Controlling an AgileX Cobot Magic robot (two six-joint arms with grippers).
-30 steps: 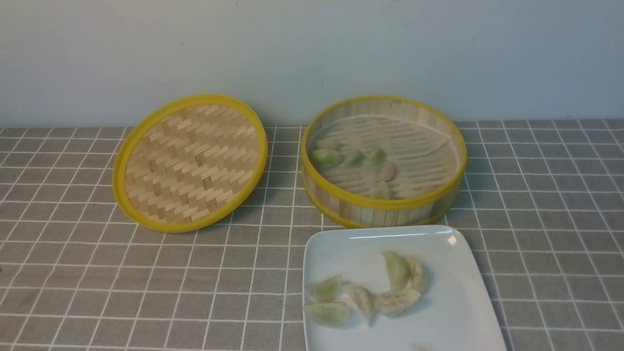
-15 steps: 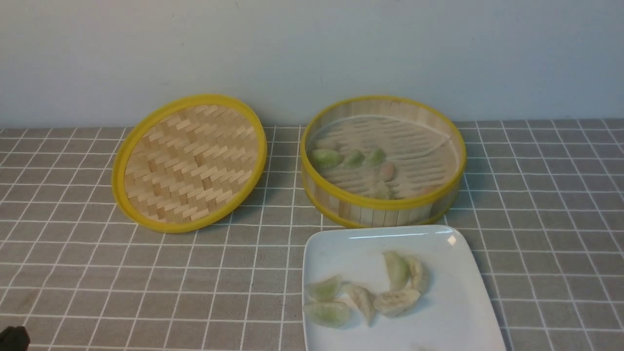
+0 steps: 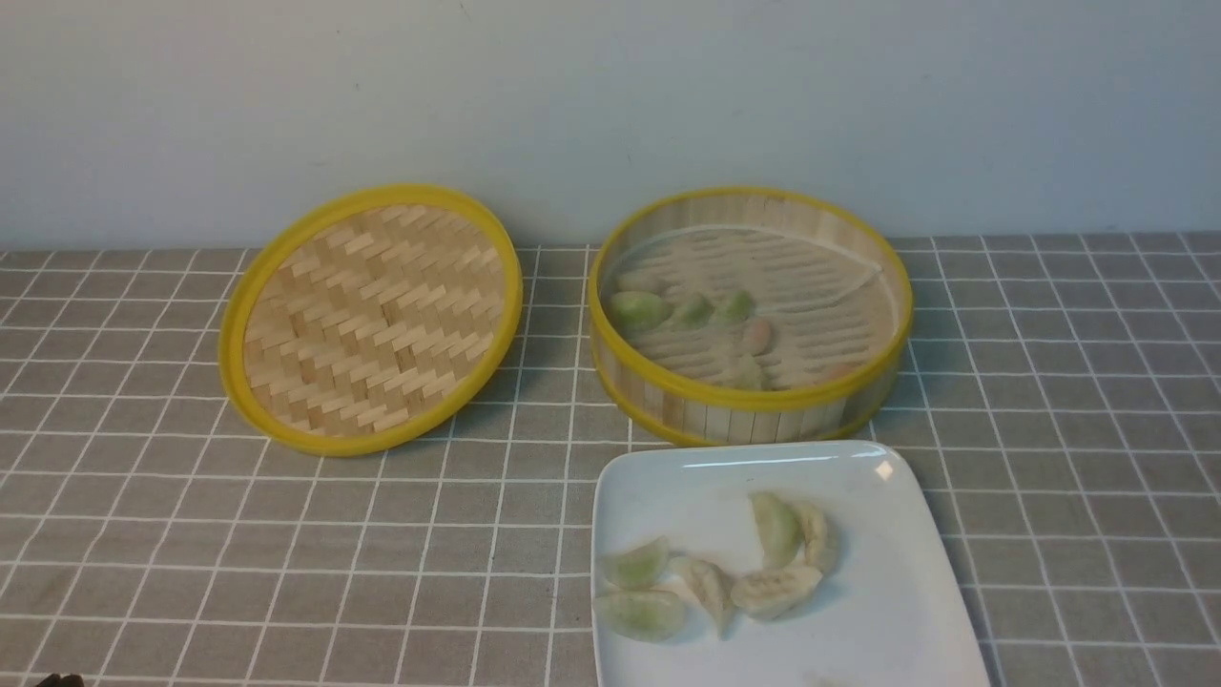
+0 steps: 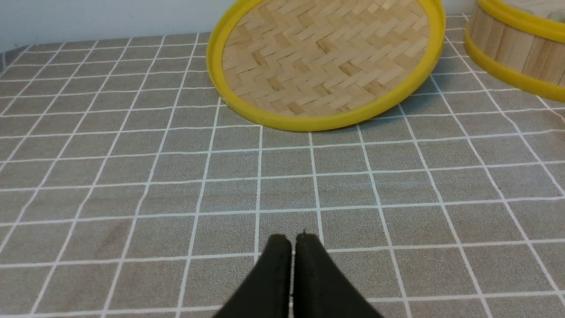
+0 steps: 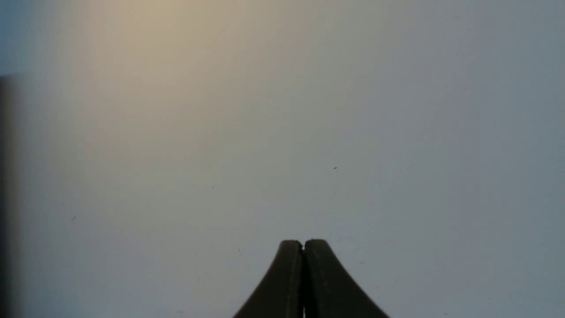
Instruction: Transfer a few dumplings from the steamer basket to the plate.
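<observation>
The steamer basket (image 3: 754,415) stands at the back right of centre and holds several dumplings (image 3: 639,310), pale green and pinkish, on its left side. Right in front of it lies the white plate (image 3: 897,611) with several green and cream dumplings (image 3: 773,590) in a loose cluster. My left gripper (image 4: 293,240) is shut and empty, low over the checked cloth, well short of the basket's wall (image 4: 516,48). Only a dark sliver of my left arm (image 3: 59,681) shows in the front view's bottom left corner. My right gripper (image 5: 303,242) is shut and empty, facing a plain grey surface.
The woven yellow-rimmed lid (image 3: 372,320) lies tilted at the back left, its right edge close to the basket; in the left wrist view the lid (image 4: 326,57) is straight ahead of the fingers. A pale wall runs behind the table. Grey checked cloth covers the table.
The dark tip of my left arm in the front view's bottom left corner has sunk almost out of the picture. The dumplings, basket, plate and lid have not moved.
</observation>
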